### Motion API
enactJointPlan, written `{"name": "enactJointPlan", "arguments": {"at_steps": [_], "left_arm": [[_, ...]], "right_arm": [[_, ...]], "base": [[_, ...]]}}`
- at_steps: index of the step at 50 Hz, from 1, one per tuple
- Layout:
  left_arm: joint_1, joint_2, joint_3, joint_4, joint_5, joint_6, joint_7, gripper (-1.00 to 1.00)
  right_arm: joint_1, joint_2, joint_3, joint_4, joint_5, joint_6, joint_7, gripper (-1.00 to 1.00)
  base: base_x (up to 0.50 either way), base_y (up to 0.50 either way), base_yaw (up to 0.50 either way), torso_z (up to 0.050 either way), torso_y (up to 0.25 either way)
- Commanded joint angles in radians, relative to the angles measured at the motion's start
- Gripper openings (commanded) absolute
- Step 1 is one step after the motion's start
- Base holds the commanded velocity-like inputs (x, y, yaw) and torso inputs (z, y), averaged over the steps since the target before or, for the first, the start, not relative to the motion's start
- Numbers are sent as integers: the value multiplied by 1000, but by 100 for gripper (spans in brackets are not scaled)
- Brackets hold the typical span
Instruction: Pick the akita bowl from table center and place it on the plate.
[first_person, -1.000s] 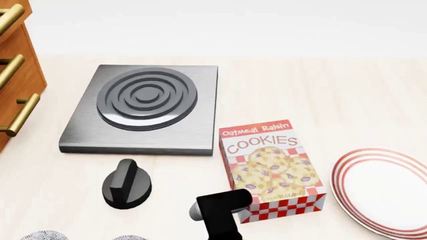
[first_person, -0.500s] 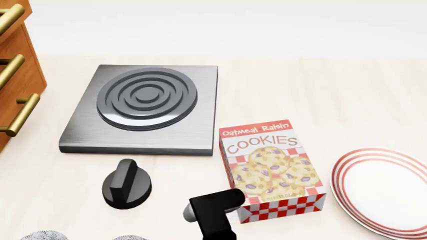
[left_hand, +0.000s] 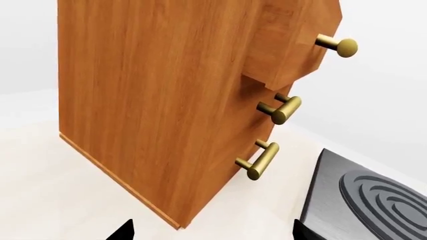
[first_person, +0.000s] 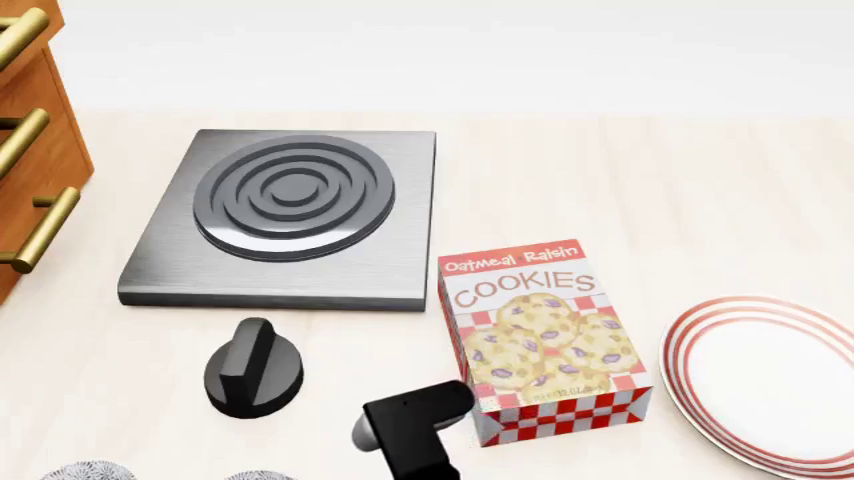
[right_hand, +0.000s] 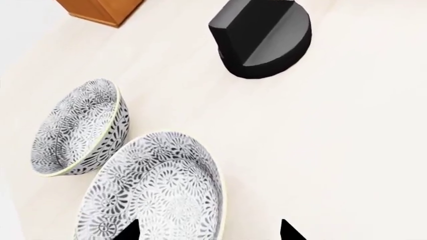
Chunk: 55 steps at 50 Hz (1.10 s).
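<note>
Two alike speckled akita bowls stand side by side in the right wrist view. The nearer bowl (right_hand: 160, 192) lies under my right gripper (right_hand: 208, 232), which is open, and the bowl's rim runs between the fingertips. The other bowl (right_hand: 80, 127) stands just beyond it. In the head view only their tops show at the bottom edge, one bowl (first_person: 260, 476) beside the other bowl (first_person: 87, 470). The red-ringed plate (first_person: 683, 350) lies at the right edge. My right arm (first_person: 407, 435) hangs low in the middle. My left gripper (left_hand: 213, 234) is open and holds nothing.
A black knob (first_person: 254, 368) sits between the bowls and a grey stove plate (first_person: 287, 215). A cookies box (first_person: 541, 340) stands between my right arm and the plate. A wooden drawer cabinet (left_hand: 167, 100) with brass handles fills the left wrist view.
My right arm has shifted left and lower in the head view, toward the bowls. Nothing else has moved.
</note>
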Motion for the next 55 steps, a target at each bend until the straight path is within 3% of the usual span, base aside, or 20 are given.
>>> {"name": "enactJointPlan", "arguments": {"at_steps": [1,55], "left_arm": [[22,22,-14,-15,1,59,34,100],[34,5,-7,-12,-29,72,15,100]], "right_arm": [[17,-27,-9,62,-23,-21,-42,100],[77,-48,-57,193,-42,-71,-90,100]], "base": [[0,0,0,0,0],[0,0,0,0,0]]}}
